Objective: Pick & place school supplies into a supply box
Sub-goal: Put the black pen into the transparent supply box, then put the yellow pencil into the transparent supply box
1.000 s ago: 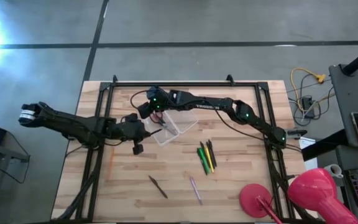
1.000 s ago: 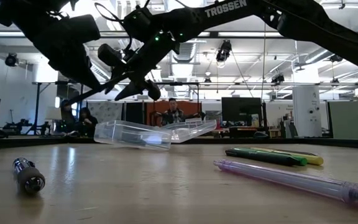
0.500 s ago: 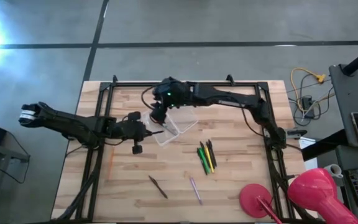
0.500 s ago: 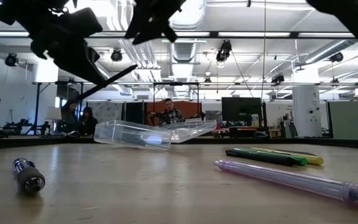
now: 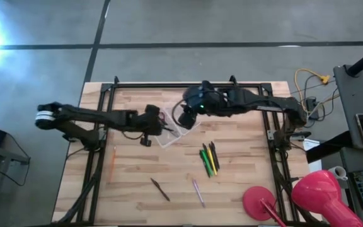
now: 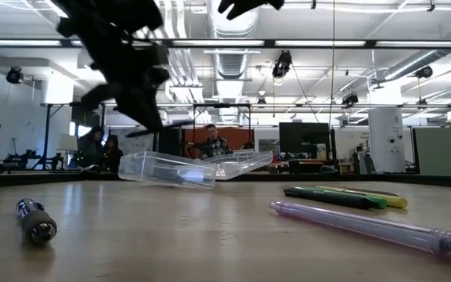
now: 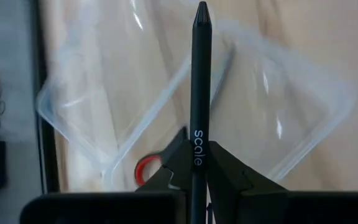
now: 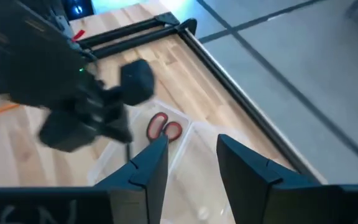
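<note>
The clear supply box (image 5: 176, 126) lies open on the table, also in the low view (image 6: 180, 168). The red-handled scissors (image 8: 163, 128) show inside its plastic (image 7: 143, 169). My left gripper (image 5: 155, 124) is shut on a black pen (image 7: 199, 74) just over the box's left part. My right gripper (image 5: 183, 117) hangs open above the box's right part (image 8: 191, 158). Green, yellow and black pens (image 5: 208, 159) lie side by side on the table. A purple pen (image 5: 198, 192), an orange one (image 5: 113, 161) and a dark one (image 5: 160, 189) lie apart. My left gripper pinches the black pen between its two fingers at the barrel by the printed word (image 7: 197, 155). The pen lies along the fingers, and its pointed end (image 7: 201, 9) sticks out ahead over the box. It is lifted clear and nearly level in the low view (image 6: 171, 125).
A red round-based object (image 5: 260, 203) and a pink object (image 5: 320, 192) stand at the near right corner. Black frame rails (image 5: 169, 84) run along the table's edges. Bare wood lies between the box and the pens. People show in the room behind (image 6: 214, 142).
My left gripper has moved right toward the box, and its pen has tipped from slanting up to nearly level. My right gripper has risen and moved from the box's left side toward the right.
</note>
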`<act>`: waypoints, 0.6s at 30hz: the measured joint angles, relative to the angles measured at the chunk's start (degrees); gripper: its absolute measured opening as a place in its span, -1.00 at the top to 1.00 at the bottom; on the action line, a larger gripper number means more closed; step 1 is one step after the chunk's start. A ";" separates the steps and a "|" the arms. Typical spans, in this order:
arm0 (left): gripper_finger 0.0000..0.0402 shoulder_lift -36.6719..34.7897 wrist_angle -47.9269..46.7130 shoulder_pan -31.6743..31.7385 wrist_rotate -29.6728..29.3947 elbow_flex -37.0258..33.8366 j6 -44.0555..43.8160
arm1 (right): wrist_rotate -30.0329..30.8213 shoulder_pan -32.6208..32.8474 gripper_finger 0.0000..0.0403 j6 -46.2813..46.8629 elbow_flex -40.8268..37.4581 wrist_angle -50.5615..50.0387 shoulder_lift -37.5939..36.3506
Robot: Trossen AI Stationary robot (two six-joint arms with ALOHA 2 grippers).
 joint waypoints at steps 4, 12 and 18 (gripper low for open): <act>0.94 8.08 -5.17 1.36 -0.18 5.64 7.49 | 0.07 1.96 0.35 4.90 -5.27 0.53 -2.05; 0.87 17.48 -11.53 1.37 -0.30 11.40 12.58 | 2.99 6.70 0.34 10.74 -12.48 0.07 -3.97; 0.68 16.77 -12.07 1.36 -2.50 11.55 10.44 | 2.86 8.35 0.37 9.14 -14.03 -1.60 -4.05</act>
